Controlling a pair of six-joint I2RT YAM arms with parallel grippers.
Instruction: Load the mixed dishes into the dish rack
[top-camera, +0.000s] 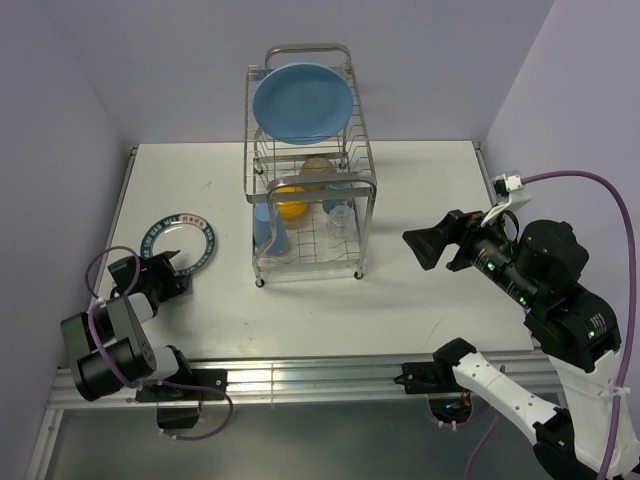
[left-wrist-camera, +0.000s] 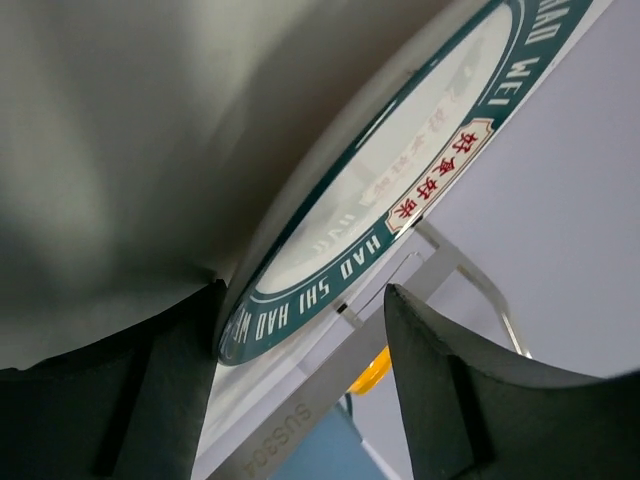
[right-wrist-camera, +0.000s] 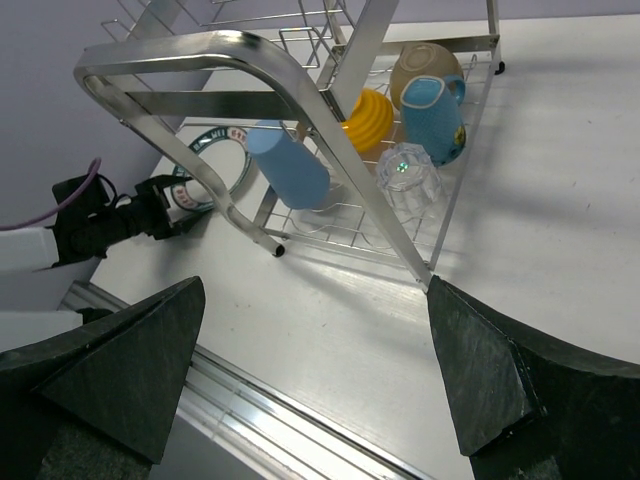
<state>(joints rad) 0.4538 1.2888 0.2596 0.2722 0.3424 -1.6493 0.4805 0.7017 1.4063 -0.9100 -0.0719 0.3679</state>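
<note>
My left pincer (left-wrist-camera: 302, 300) stood apart, straddling the near rim of the white plate with green patterned rim (top-camera: 180, 243), which lay flat on the worktop (top-camera: 430, 210). The dish rack (top-camera: 316, 185) sat ahead and right of it, open worktop between. My right pincer (right-wrist-camera: 315, 295) gaped wide, empty, farther off.

The dish rack (top-camera: 310, 47) is standing mid-table (top-camera: 420, 200), holding one plate (top-camera: 302, 103) on edge in its upper tier. Below, a cup (top-camera: 268, 232) is resting front left with a bowl (top-camera: 291, 203) behind it, and a glass (top-camera: 340, 222) front right with a mug (top-camera: 338, 195) behind it. A second plate (top-camera: 180, 243) is lying left of the rack, its near edge between the fingers of the left gripper (top-camera: 176, 272), while the right gripper (top-camera: 425, 250) is hovering well right of the rack.
</note>
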